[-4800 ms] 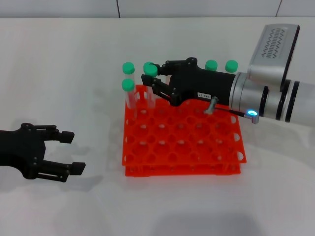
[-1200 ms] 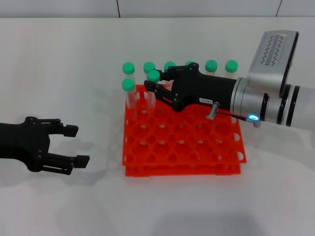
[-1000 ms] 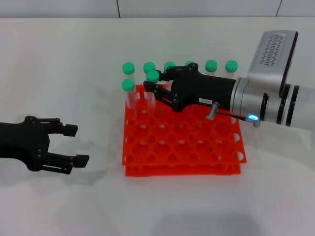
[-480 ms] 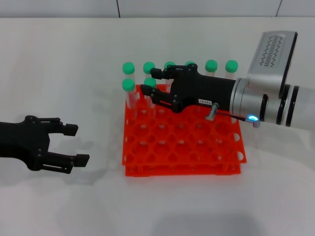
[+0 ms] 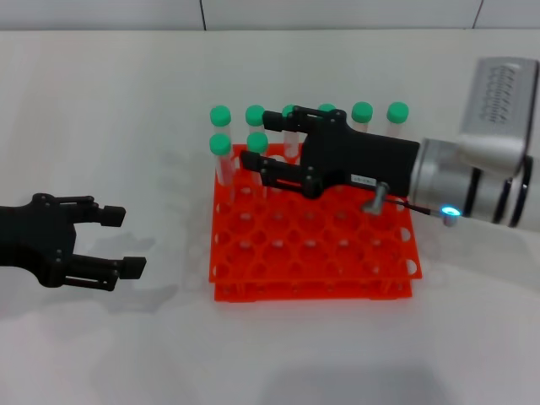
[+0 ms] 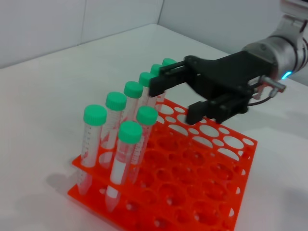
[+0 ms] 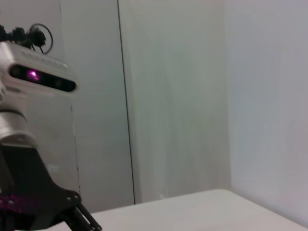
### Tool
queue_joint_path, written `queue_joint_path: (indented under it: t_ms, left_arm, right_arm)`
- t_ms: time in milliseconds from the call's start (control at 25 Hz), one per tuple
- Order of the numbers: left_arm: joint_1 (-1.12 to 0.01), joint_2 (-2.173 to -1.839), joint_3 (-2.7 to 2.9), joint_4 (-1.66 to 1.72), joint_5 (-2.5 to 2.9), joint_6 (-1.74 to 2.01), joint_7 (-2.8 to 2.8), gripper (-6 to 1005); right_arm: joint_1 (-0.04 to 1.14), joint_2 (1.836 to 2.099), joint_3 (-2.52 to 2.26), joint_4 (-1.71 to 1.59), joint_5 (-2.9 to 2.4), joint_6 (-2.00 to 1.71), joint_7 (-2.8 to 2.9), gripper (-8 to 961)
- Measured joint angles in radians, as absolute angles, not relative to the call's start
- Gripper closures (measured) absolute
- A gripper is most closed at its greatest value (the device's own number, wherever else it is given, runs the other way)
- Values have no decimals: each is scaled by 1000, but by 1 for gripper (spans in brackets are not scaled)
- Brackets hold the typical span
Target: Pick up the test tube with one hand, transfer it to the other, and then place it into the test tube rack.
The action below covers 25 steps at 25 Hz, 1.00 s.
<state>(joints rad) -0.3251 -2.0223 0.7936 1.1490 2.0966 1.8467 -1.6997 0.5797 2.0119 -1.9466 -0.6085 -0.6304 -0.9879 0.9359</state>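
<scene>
The test tube (image 5: 257,143) with a green cap stands upright in the second row of the orange-red test tube rack (image 5: 312,253), next to another tube (image 5: 220,145). My right gripper (image 5: 259,137), black with a small white label, is open above the rack. In the head view the tube's cap shows between its spread fingertips, untouched. The left wrist view shows the tube (image 6: 146,117) free in the rack (image 6: 202,192) and the right gripper (image 6: 172,103) open just beyond it. My left gripper (image 5: 123,241) is open and empty over the table, left of the rack.
Several more green-capped tubes (image 5: 363,112) fill the rack's back row. The rack's front rows are open holes. The right wrist view shows only walls, part of the white table top and part of the robot's own body (image 7: 33,125).
The right gripper has let go of the tube, which dropped lower into its hole, and has spread its fingers. The left gripper has shifted slightly left.
</scene>
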Motion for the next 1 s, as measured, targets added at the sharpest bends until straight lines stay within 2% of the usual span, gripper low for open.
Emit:
queue_joint_path:
  t_ms: [280,440,720,1000]
  left_arm:
    - [-320,-2023,791,1154,2053,1847,-1698,111]
    - [-319,-2023,783,1155,1995,1845,-1689,111]
    - [-327,-2028,761,1155,1919,1832,-1686,111]
    - [-331,-2035,761,1151,1893,1801,-1691,112]
  right_arm:
    - [422,2003,-1761,-758,-847,-1118,985,329]
    - [355,1988,-1574,-869,-1088,-1181,1138,324]
    - [356,1971,-1252,-942,-1435,-1381,1362,322]
    - [361,1962,-1119,-946,-1495,-1454,1392,314]
